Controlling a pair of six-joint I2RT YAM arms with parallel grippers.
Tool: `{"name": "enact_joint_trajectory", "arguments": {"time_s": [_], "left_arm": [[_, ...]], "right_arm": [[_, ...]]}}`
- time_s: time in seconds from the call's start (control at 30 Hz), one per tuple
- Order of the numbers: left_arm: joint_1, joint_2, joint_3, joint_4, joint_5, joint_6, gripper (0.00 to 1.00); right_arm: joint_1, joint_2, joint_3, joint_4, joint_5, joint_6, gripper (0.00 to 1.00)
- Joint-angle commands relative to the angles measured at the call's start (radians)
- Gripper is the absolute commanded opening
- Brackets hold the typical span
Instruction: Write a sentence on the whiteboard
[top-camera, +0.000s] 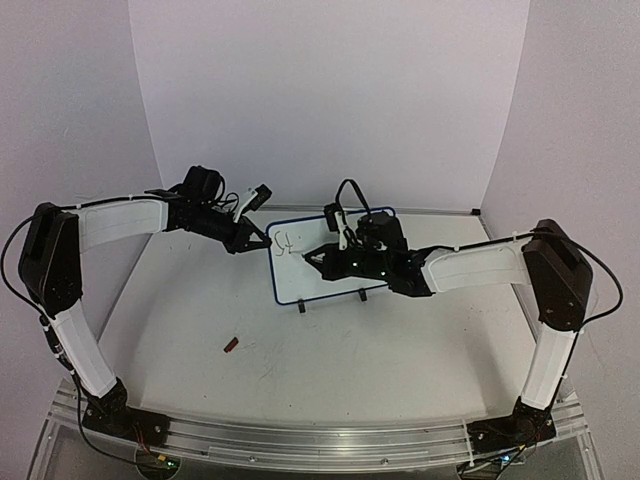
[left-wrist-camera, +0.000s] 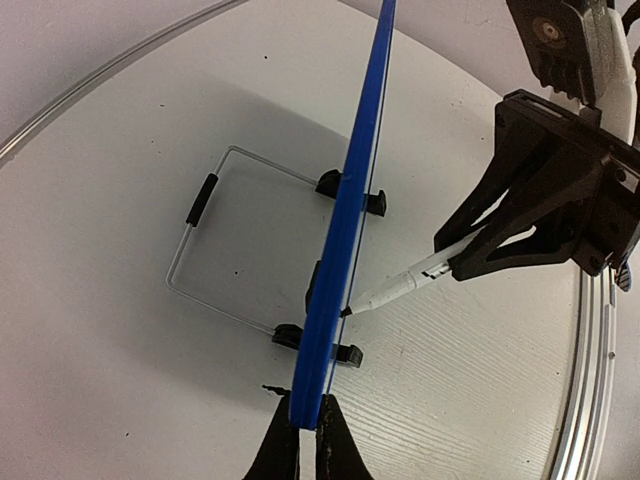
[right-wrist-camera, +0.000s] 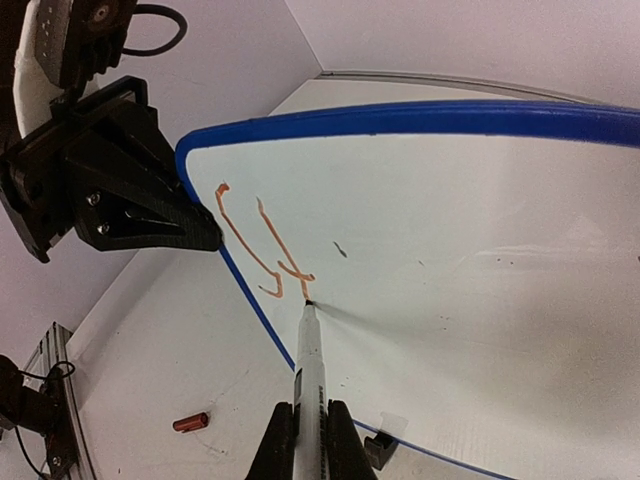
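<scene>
The whiteboard (top-camera: 295, 278) stands upright at the middle of the table, white with a blue frame and two black feet. It shows edge-on in the left wrist view (left-wrist-camera: 350, 215) and as a face in the right wrist view (right-wrist-camera: 460, 240). The sentence (right-wrist-camera: 262, 248) is only a few orange-red strokes near the board's top left, roughly "St". My left gripper (top-camera: 262, 236) (left-wrist-camera: 308, 428) is shut on the board's left edge. My right gripper (top-camera: 318, 258) (right-wrist-camera: 310, 418) is shut on a white marker (right-wrist-camera: 309, 355) (left-wrist-camera: 402, 286). The marker's tip touches the board just under the strokes.
A small red marker cap (top-camera: 231, 345) (right-wrist-camera: 190, 422) lies on the table in front of and left of the board. A wire stand (left-wrist-camera: 200, 250) props the board from behind. A metal rail (left-wrist-camera: 590, 380) runs along the table's edge.
</scene>
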Motion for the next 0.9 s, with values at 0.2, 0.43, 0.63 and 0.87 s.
{"name": "enact_joint_trajectory", "arguments": {"time_s": [0.2,0.43,0.63,0.87], "left_arm": [[-0.015,0.028,0.018,-0.05,-0.035,0.034,0.0],[-0.016,0.025,0.016,-0.047,-0.036,0.033,0.0],[-0.016,0.025,0.016,-0.048,-0.036,0.034,0.0],[-0.017,0.025,0.016,-0.049,-0.037,0.032,0.0]], "right_arm": [[-0.003,-0.124,-0.054,0.007,0.021,-0.018,0.0],[-0.003,-0.173,-0.072,0.022,0.005,-0.023,0.0],[-0.004,-0.132,-0.047,0.022,0.006,-0.018,0.0],[-0.003,-0.087,-0.021,0.021,0.021,-0.013,0.0]]}}
